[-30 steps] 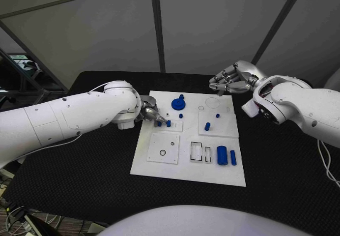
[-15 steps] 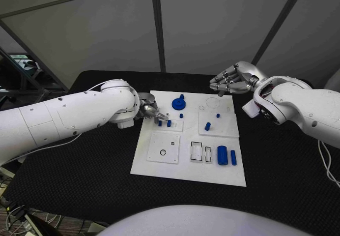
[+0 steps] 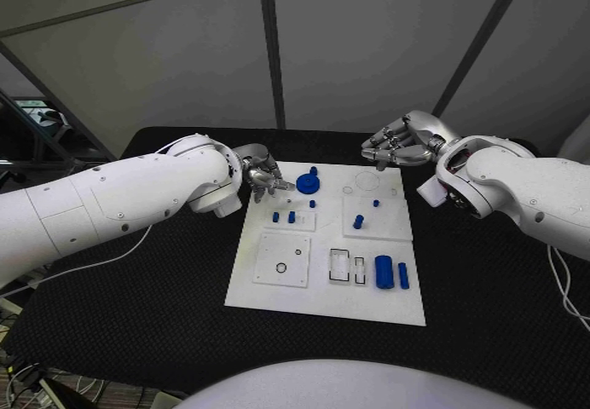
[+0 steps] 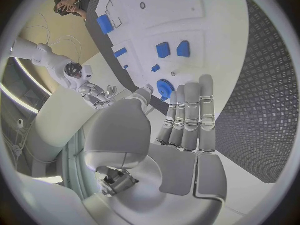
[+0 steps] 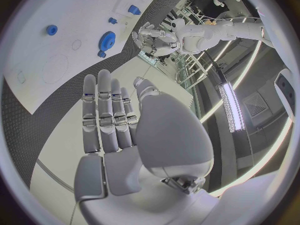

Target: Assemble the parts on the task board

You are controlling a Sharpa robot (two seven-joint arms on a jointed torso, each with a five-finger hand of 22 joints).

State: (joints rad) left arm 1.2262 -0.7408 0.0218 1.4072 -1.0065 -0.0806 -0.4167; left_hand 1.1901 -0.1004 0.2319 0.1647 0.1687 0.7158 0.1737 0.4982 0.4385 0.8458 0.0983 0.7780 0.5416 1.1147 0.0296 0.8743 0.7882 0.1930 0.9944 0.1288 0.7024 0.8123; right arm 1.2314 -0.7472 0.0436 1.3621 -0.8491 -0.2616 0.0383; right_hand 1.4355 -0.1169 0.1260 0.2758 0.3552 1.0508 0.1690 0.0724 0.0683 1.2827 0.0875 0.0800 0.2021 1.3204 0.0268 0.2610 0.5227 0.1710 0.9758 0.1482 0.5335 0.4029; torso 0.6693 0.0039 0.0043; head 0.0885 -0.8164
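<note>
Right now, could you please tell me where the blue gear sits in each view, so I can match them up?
Head view: blue gear at the board's far end, beside the left robot hand.
Left wrist view: gear just past the fingertips.
Right wrist view: gear beyond the fingers.
Shared landmark: the white board.

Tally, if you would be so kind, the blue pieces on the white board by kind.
Gear: 1
Thick cylinder: 1
Thin bar: 1
Small pegs: 6
Total: 9 blue pieces
</note>
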